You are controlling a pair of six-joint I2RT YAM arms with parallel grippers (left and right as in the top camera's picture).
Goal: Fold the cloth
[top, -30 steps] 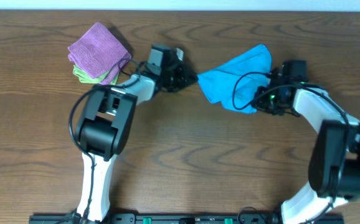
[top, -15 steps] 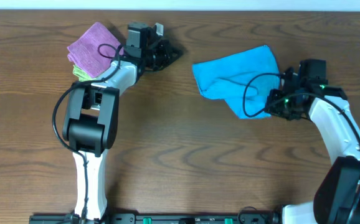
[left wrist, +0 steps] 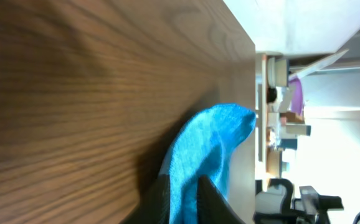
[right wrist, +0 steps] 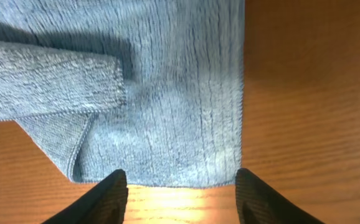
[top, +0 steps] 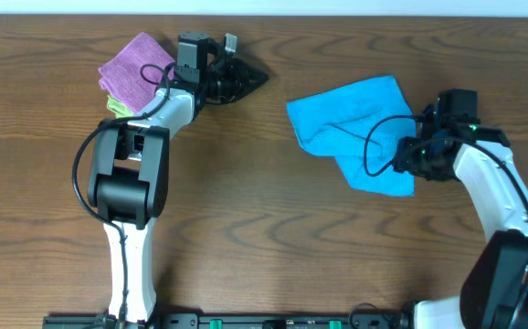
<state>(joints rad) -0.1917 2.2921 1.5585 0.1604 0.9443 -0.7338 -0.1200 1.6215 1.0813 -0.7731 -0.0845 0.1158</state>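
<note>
The sky-blue cloth (top: pixel 355 128) lies rumpled on the wooden table at the right of centre, with one flap doubled over itself. My right gripper (top: pixel 408 157) stands open at its right edge. In the right wrist view the cloth (right wrist: pixel 180 93) ends just ahead of the right gripper (right wrist: pixel 181 177), with only bare wood between the fingers. My left gripper (top: pixel 250 80) hovers at the back of the table, clear of the cloth's left corner. In the left wrist view the left gripper (left wrist: pixel 183 177) is a little open, and the cloth (left wrist: pixel 211 137) shows beyond the narrow gap.
A folded purple cloth (top: pixel 141 71) lies on a green one (top: pixel 116 108) at the back left, beside the left arm. The table's far edge (top: pixel 337 15) runs just behind the left gripper.
The left gripper pulled back from the cloth's left corner to the upper left. The right gripper drew the cloth to the right, then opened and released it.
</note>
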